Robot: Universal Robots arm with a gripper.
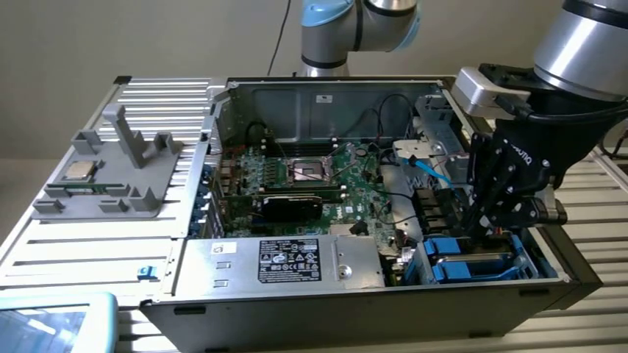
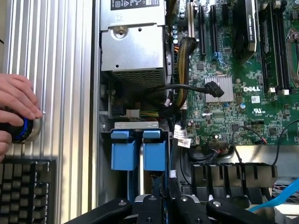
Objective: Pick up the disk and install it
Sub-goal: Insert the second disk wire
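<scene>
The disk (image 1: 473, 259) sits on edge in the drive bay at the front corner of the open computer case (image 1: 324, 95), on the exterior view's right. Its blue rails face up. In the wrist view the disk (image 2: 139, 151) shows two blue rail ends with a thin silver edge between them. My gripper (image 1: 487, 229) reaches down into the bay, its black fingers (image 2: 150, 201) drawn close together on the disk's top edge. The gripper (image 2: 159, 193) hides the part of the disk that it pinches.
A silver power supply box (image 1: 294, 261) sits beside the bay, with the green motherboard (image 1: 314, 173) behind it and a blue cable (image 1: 432, 173) nearby. A grey fixture (image 1: 108, 176) holding a small chip stands on the slatted table. A person's hand (image 2: 16, 105) rests on a blue-ringed knob (image 2: 22, 130) above a keyboard (image 2: 25, 186).
</scene>
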